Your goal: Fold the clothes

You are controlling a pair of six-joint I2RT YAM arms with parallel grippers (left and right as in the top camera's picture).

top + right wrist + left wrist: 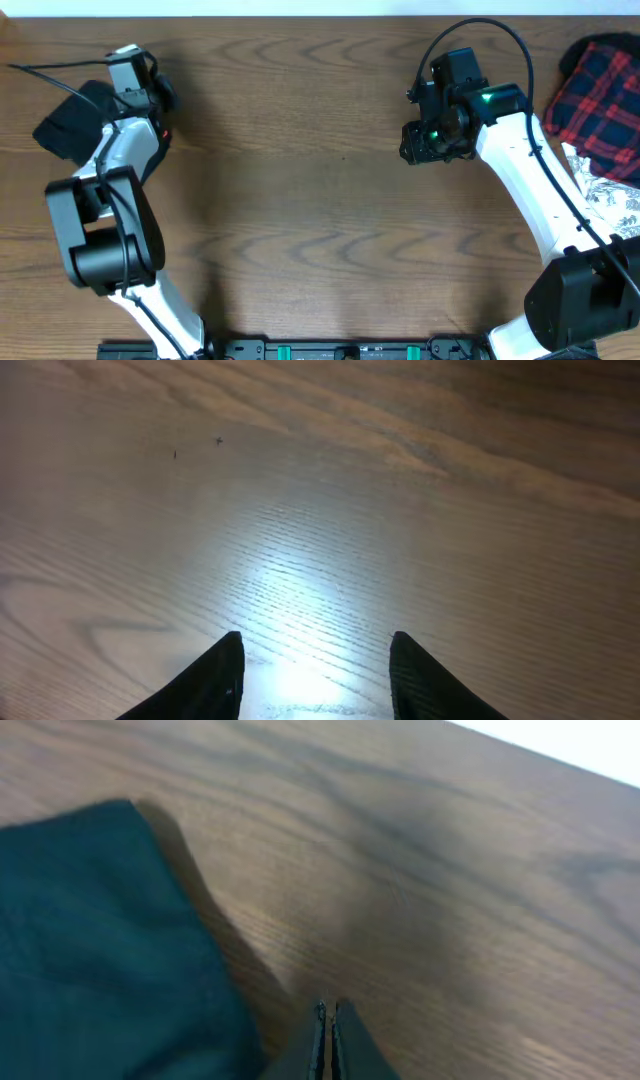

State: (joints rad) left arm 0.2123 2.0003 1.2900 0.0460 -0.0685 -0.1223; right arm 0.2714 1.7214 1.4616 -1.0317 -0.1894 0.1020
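At far left, half-hidden trousers (pixel 62 128)

Black trousers (pixel 66 128) bunched at ten o'clock beside left arm (pixel 112 160), plaid (pixel 600 90) at two, floral cloth (pixel 618 205) at three, by right arm (pixel 530 170)

The left arm (pixel 105 190) reaches from 7 o'clock up toward 10 o'clock, and the left gripper (pixel 327 1012) has its fingers pressed together. The right arm (pixel 520 165) stretches from 5 o'clock toward 1 o'clock, and the right gripper (pixel 315 650) has its fingers spread apart.
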